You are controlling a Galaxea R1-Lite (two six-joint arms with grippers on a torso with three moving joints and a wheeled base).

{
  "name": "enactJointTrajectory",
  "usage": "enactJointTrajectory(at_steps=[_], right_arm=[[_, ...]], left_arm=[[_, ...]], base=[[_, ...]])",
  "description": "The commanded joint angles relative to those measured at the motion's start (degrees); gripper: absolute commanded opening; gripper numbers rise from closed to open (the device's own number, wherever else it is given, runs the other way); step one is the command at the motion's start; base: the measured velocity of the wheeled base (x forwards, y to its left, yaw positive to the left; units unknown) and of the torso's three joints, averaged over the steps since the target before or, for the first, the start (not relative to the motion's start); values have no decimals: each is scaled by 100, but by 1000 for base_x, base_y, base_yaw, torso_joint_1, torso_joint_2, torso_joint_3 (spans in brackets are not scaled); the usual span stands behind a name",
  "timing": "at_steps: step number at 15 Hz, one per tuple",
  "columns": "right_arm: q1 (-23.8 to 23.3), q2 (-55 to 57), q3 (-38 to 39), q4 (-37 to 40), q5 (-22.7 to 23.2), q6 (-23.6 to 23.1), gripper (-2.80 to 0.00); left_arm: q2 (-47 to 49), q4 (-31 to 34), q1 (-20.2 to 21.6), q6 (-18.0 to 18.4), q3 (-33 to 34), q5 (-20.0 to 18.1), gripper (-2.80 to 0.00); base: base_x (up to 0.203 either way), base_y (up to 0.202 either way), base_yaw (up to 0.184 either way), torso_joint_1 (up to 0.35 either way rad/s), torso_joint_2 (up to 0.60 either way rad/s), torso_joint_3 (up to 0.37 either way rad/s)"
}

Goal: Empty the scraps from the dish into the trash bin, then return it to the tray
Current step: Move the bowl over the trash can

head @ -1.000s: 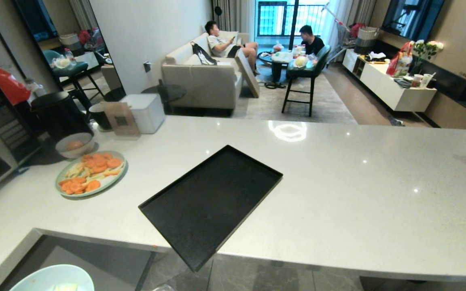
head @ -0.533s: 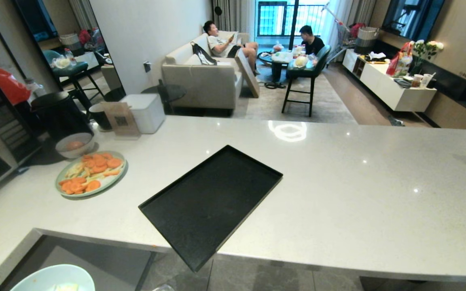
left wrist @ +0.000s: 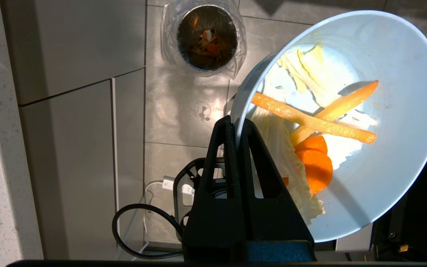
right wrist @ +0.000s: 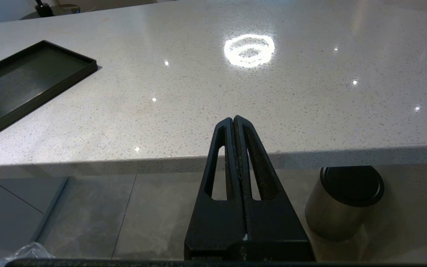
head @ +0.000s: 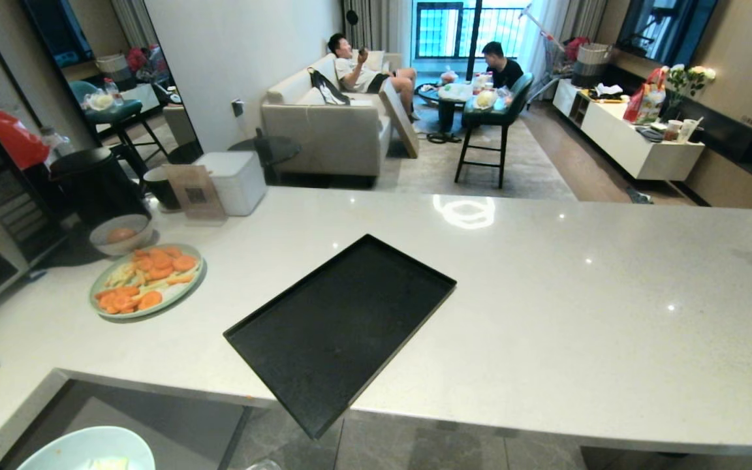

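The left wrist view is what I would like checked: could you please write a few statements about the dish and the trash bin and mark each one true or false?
1. The left end effector is shut on the rim of the dish. True.
2. The dish is already empty. False: the scraps, carrot sticks and pale leaf pieces, still lie in it.
3. The trash bin stands on the floor with scraps inside. True.
4. The dish sits on the tray. False: the tray holds nothing.
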Motion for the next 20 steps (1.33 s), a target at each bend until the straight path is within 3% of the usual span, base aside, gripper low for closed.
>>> enactJointTrajectory(at_steps=[1,10,20], right_arm=[[0,6,0,-2,-3,7,-280],[0,6,0,-2,-3,0,-280],[0,6,0,-2,-3,7,-280]], left_arm=[[40,26,26,6,28,-4,-280],[103,26,43,6,37,-22,-280],[143,26,175,6,98,-57,-280]], base=[[0,0,0,0,0,0],[0,0,0,-80,210,123],[0,0,0,-158,453,287]])
